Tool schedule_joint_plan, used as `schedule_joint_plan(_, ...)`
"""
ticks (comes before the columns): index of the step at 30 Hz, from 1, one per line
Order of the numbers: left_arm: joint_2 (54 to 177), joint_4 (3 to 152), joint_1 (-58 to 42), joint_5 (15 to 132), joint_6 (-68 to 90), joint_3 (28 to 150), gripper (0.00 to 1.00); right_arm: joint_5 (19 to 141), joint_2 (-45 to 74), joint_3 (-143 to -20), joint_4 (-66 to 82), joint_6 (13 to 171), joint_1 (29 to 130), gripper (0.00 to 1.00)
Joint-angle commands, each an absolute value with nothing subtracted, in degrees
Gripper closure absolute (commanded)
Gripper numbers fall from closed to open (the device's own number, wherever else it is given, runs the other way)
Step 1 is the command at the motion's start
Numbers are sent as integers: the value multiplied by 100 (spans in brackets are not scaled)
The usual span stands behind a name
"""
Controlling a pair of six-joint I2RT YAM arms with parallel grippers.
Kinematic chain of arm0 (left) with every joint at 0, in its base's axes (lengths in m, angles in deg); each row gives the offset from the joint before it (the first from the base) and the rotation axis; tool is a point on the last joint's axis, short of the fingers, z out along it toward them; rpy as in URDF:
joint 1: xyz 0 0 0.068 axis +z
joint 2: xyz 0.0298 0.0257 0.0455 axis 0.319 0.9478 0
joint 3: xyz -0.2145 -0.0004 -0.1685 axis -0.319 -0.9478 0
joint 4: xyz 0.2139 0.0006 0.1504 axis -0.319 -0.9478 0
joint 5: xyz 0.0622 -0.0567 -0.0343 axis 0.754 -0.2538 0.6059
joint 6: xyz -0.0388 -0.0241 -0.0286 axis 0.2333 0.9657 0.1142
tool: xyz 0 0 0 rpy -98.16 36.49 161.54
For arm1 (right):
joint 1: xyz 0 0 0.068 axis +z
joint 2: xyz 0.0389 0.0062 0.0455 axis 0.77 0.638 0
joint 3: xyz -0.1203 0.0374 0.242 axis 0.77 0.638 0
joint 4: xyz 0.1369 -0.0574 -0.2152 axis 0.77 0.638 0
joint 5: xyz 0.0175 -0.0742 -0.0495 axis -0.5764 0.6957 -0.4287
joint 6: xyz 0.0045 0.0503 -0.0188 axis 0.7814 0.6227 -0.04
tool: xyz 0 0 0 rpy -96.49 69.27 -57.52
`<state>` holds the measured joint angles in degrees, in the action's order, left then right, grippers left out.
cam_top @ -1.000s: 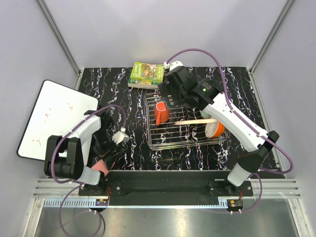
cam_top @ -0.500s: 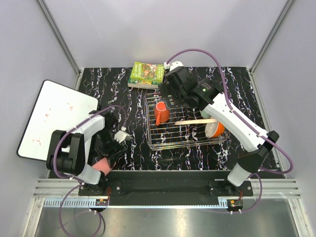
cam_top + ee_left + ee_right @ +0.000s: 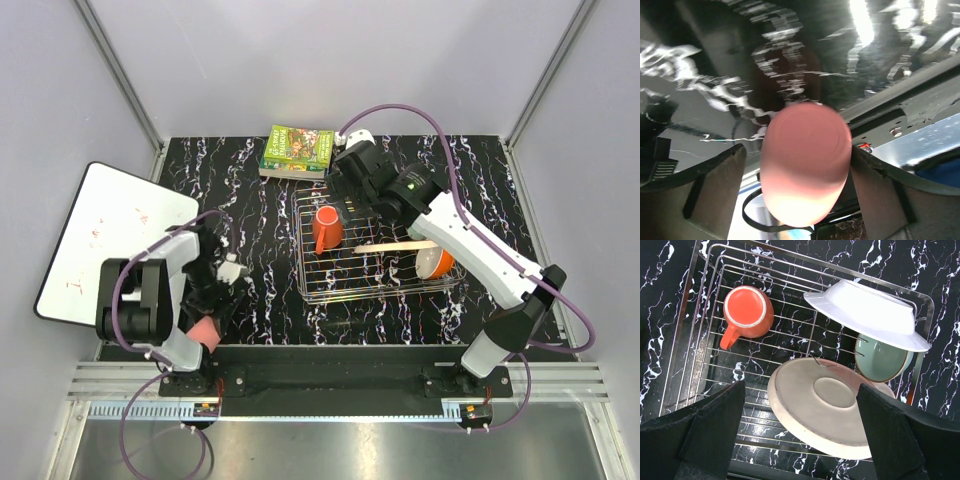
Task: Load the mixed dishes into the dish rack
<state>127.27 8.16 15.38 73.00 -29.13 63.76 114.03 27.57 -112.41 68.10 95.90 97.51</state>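
A salmon-pink cup lies on its side at the table's near left edge. In the left wrist view the cup fills the space between my left gripper's open fingers; the right finger touches it and a gap shows on the left. The left gripper is low over it. The dish rack holds an orange-red cup, a large white plate, a pale green bowl and the pink-and-cream plate on edge. My right gripper hovers open and empty above the rack, over its far side.
A green book lies just behind the rack. A white board with red scribbles lies at the far left. The black base rail runs along the near edge, right beside the pink cup. An orange-sided bowl sits at the rack's right end.
My left gripper has turned a little, staying low around the pink cup. The right gripper has shifted slightly over the rack.
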Motion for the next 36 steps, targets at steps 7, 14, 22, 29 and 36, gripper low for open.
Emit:
schedule_joint_plan(7,12467,891,2045,6944,-3280,6351,22,11690,2408,-11090,6457,9715,9782,0)
schedule_joint_plan(14,12616,892,2045,7041,-3095,6386,22,11673,2382,-10994,6439,9724,9782,0)
schedule_joint_plan(22,12440,1049,2045,7190,-3026,6334,27,11664,2329,-10818,6386,9812,9782,0)
schedule_joint_plan(29,12414,1252,2001,7463,-2823,6254,51,11655,2312,-10835,6369,9821,9782,0)
schedule_joint_plan(36,12738,1305,1720,7630,-2700,6281,99,11673,2294,-10861,6351,9795,9782,0)
